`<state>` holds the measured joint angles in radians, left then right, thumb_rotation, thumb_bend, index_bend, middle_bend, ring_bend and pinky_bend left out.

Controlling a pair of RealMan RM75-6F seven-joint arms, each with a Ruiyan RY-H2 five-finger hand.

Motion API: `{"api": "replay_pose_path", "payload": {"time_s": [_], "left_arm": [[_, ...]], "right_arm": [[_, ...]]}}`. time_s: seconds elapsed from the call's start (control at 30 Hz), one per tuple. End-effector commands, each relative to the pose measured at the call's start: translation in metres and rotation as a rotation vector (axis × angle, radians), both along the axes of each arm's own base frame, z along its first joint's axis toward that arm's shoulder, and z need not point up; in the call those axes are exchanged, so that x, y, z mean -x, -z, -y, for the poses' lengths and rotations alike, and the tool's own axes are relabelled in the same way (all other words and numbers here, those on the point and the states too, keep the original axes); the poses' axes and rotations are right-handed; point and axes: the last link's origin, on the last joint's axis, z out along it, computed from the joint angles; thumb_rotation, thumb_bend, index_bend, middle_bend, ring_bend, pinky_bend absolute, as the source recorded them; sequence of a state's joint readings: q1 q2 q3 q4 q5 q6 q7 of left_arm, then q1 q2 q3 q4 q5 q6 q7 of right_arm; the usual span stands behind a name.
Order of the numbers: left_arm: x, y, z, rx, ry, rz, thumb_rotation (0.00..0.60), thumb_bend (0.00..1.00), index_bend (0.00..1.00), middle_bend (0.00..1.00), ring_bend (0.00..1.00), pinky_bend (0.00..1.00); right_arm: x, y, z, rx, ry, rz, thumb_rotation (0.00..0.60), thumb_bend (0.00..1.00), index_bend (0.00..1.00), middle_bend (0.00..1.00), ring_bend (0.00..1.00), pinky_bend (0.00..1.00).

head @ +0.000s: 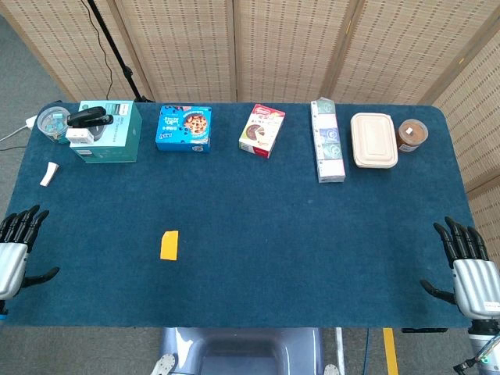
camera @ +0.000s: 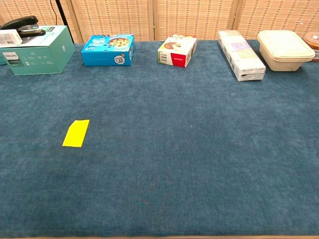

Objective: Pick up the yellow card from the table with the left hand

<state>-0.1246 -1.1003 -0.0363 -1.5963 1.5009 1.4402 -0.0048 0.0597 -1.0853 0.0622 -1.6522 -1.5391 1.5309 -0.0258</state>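
Observation:
The yellow card (head: 169, 244) lies flat on the blue table cloth, left of centre and toward the front; the chest view shows the yellow card (camera: 76, 133) at the left. My left hand (head: 17, 248) hovers at the table's left edge, fingers apart and holding nothing, well to the left of the card. At the right edge my right hand (head: 469, 266) is likewise spread and empty. Neither hand shows in the chest view.
Along the back stand a teal box (head: 109, 131) with a black stapler (head: 87, 119) on top, a blue cookie box (head: 184, 128), a red-and-white box (head: 262, 130), a long white pack (head: 327, 140), a beige lidded container (head: 373, 140) and a brown cup (head: 412, 134). A small white item (head: 50, 173) lies far left.

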Motion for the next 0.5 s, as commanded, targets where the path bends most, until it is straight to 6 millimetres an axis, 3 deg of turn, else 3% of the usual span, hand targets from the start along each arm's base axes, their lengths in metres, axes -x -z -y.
{"api": "replay_pose_path", "payload": {"time_s": [0.03,0.3,0.5], "left_arm": [[-0.001,0.001,0.001,0.0,0.006,-0.007,0.6,0.04,0.0,0.0,0.0,0.0],[0.0,0.008,-0.005,0.042,-0.014,0.019,0.6,0.04,0.0,0.0,0.0,0.0],[-0.008,0.025,-0.033,0.151,-0.056,0.079,0.6,0.04,0.0,0.0,0.0,0.0]], "right_arm": [[0.0,-0.001,0.0,0.002,-0.003,0.001,0.6,0.0,0.0,0.0,0.0,0.0],[-0.002,0.001,0.0,-0.01,-0.002,0.013,0.6,0.0,0.0,0.0,0.0,0.0],[0.0,0.004,0.002,-0.024,0.011,0.012,0.6,0.0,0.0,0.0,0.0,0.0]]}}
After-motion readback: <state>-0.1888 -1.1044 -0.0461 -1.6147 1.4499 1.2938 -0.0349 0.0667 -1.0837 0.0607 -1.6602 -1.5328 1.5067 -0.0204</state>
